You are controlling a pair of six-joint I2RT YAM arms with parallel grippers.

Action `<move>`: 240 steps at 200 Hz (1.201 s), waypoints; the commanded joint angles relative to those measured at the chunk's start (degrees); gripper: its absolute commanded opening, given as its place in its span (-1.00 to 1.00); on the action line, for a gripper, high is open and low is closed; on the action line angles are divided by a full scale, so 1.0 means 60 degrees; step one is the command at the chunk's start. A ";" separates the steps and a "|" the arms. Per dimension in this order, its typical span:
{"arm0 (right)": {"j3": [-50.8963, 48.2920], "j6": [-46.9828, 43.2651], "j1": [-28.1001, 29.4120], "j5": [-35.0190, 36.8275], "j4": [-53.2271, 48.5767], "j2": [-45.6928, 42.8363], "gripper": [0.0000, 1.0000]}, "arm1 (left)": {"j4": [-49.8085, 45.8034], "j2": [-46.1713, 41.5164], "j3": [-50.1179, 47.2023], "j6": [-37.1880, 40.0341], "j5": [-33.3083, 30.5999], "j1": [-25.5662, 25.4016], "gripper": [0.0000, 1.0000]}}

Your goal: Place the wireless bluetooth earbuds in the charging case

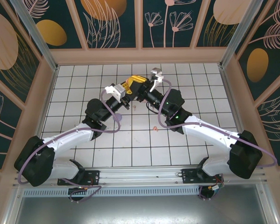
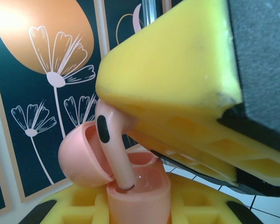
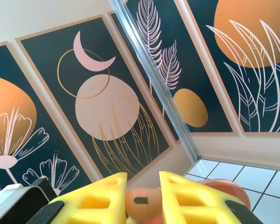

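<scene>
Coral earbud (image 2: 116, 154), pinched by right gripper (image 3: 143, 187), stem in open case (image 2: 140, 201)

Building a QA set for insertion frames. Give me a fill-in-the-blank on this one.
1. The left end effector grips the coral charging case, whose lid is ____.
2. The right end effector pinches a coral earbud whose ____ is entering the case.
3. Both end effectors have ____ fingers.

Missing words: open; stem; yellow.
</scene>
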 commanded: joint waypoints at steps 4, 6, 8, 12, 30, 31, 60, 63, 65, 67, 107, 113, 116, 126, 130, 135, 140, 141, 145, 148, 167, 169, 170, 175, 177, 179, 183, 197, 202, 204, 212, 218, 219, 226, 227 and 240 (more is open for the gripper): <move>-0.0238 -0.0064 -0.0027 -0.0140 -0.0593 -0.0092 -0.58 | 0.0687 -0.0434 0.0547 0.0183 0.0547 -0.0138 -1.00; -0.0234 -0.0065 -0.0030 -0.0140 -0.0603 -0.0095 -0.58 | 0.0668 -0.0436 0.0557 0.0175 0.0547 -0.0138 -1.00; -0.0233 -0.0062 -0.0031 -0.0140 -0.0609 -0.0093 -0.58 | 0.0667 -0.0437 0.0559 0.0161 0.0547 -0.0134 -1.00; -0.0241 -0.0052 -0.0030 -0.0132 -0.0614 -0.0099 -0.58 | 0.0642 -0.0453 0.0567 0.0157 0.0547 -0.0130 -1.00; -0.0246 -0.0051 -0.0024 -0.0089 -0.0662 -0.0077 -0.58 | 0.0629 -0.0481 0.0590 0.0174 0.0562 -0.0138 -1.00; -0.0246 -0.0051 -0.0028 -0.0085 -0.0668 -0.0077 -0.58 | 0.0630 -0.0488 0.0589 0.0187 0.0562 -0.0138 -1.00; -0.0241 -0.0079 -0.0024 -0.0096 -0.0773 -0.0081 -0.59 | 0.0617 -0.0555 0.0612 0.0221 0.0547 -0.0138 -1.00; -0.0253 -0.0080 -0.0030 -0.0088 -0.0791 -0.0085 -0.59 | 0.0617 -0.0567 0.0605 0.0216 0.0547 -0.0134 -1.00; -0.0252 -0.0080 -0.0031 -0.0083 -0.0799 -0.0090 -0.58 | 0.0617 -0.0569 0.0608 0.0227 0.0547 -0.0137 -1.00; -0.0256 -0.0080 -0.0032 -0.0082 -0.0793 -0.0091 -0.59 | 0.0610 -0.0569 0.0605 0.0229 0.0547 -0.0138 -1.00; -0.0303 -0.0139 -0.0032 -0.0037 -0.0869 -0.0151 -0.58 | 0.0553 -0.0569 0.0703 0.0243 0.0576 -0.0131 -1.00; -0.0307 -0.0139 -0.0032 -0.0023 -0.0890 -0.0165 -0.59 | 0.0544 -0.0569 0.0707 0.0225 0.0590 -0.0136 -1.00; -0.0311 -0.0139 -0.0032 -0.0023 -0.0894 -0.0165 -0.59 | 0.0535 -0.0571 0.0714 0.0217 0.0591 -0.0138 -1.00; -0.0346 -0.0139 -0.0033 0.0006 -0.0894 -0.0201 -0.59 | 0.0526 -0.0573 0.0720 0.0223 0.0566 -0.0138 -1.00; -0.0362 -0.0139 -0.0032 0.0020 -0.0911 -0.0210 -0.59 | 0.0536 -0.0575 0.0732 0.0225 0.0562 -0.0138 -1.00; -0.0387 -0.0139 -0.0032 0.0035 -0.0909 -0.0229 -0.58 | 0.0532 -0.0569 0.0722 0.0216 0.0562 -0.0138 -1.00; -0.0405 -0.0143 -0.0032 0.0058 -0.0909 -0.0249 -0.58 | 0.0539 -0.0569 0.0721 0.0219 0.0562 -0.0134 -1.00; -0.0414 -0.0141 -0.0032 0.0061 -0.0909 -0.0251 -0.58 | 0.0542 -0.0576 0.0721 0.0225 0.0562 -0.0136 -1.00; -0.0422 -0.0146 -0.0041 0.0078 -0.0920 -0.0260 -0.58 | 0.0555 -0.0569 0.0722 0.0216 0.0551 -0.0138 -1.00; -0.0434 -0.0140 -0.0033 0.0093 -0.0923 -0.0266 -0.58 | 0.0558 -0.0569 0.0721 0.0216 0.0553 -0.0134 -1.00; -0.0452 -0.0139 -0.0046 0.0124 -0.0923 -0.0297 -0.58 | 0.0571 -0.0563 0.0751 0.0193 0.0559 -0.0133 -1.00; -0.0459 -0.0139 -0.0046 0.0124 -0.0923 -0.0297 -0.58 | 0.0566 -0.0560 0.0751 0.0195 0.0558 -0.0137 -1.00; -0.0456 -0.0139 -0.0046 0.0124 -0.0923 -0.0297 -0.58 | 0.0562 -0.0557 0.0751 0.0198 0.0560 -0.0137 -1.00; -0.0453 -0.0152 -0.0050 0.0124 -0.0937 -0.0297 -0.57 | 0.0569 -0.0543 0.0751 0.0187 0.0576 -0.0138 -1.00; -0.0445 -0.0153 -0.0047 0.0131 -0.0938 -0.0297 -0.57 | 0.0565 -0.0548 0.0758 0.0179 0.0576 -0.0138 -1.00; -0.0447 -0.0154 -0.0047 0.0137 -0.0938 -0.0297 -0.56 | 0.0560 -0.0542 0.0771 0.0177 0.0576 -0.0138 -1.00; -0.0438 -0.0155 -0.0046 0.0139 -0.0952 -0.0297 -0.55 | 0.0573 -0.0542 0.0766 0.0168 0.0577 -0.0138 -1.00; -0.0432 -0.0146 -0.0046 0.0162 -0.0989 -0.0297 -0.50 | 0.0573 -0.0533 0.0780 0.0161 0.0591 -0.0138 -1.00; -0.0438 -0.0139 -0.0046 0.0164 -0.0982 -0.0297 -0.49 | 0.0570 -0.0526 0.0780 0.0161 0.0591 -0.0137 -1.00; -0.0445 -0.0139 -0.0046 0.0167 -0.0982 -0.0297 -0.48 | 0.0573 -0.0518 0.0795 0.0158 0.0598 -0.0138 -1.00; -0.0456 -0.0132 -0.0046 0.0182 -0.0991 -0.0297 -0.47 | 0.0569 -0.0510 0.0794 0.0147 0.0606 -0.0138 -1.00; -0.0459 -0.0124 -0.0046 0.0195 -0.0972 -0.0298 -0.45 | 0.0566 -0.0510 0.0795 0.0142 0.0620 -0.0134 -1.00; -0.0456 -0.0124 -0.0046 0.0196 -0.0970 -0.0305 -0.45 | 0.0570 -0.0518 0.0802 0.0135 0.0620 -0.0129 -1.00; -0.0456 -0.0124 -0.0046 0.0196 -0.0967 -0.0289 -0.45 | 0.0566 -0.0510 0.0781 0.0129 0.0613 -0.0138 -1.00; -0.0447 -0.0117 -0.0046 0.0197 -0.0967 -0.0286 -0.45 | 0.0570 -0.0510 0.0780 0.0128 0.0609 -0.0138 -1.00; -0.0467 -0.0095 -0.0046 0.0219 -0.0955 -0.0282 -0.44 | 0.0566 -0.0524 0.0781 0.0128 0.0618 -0.0131 -1.00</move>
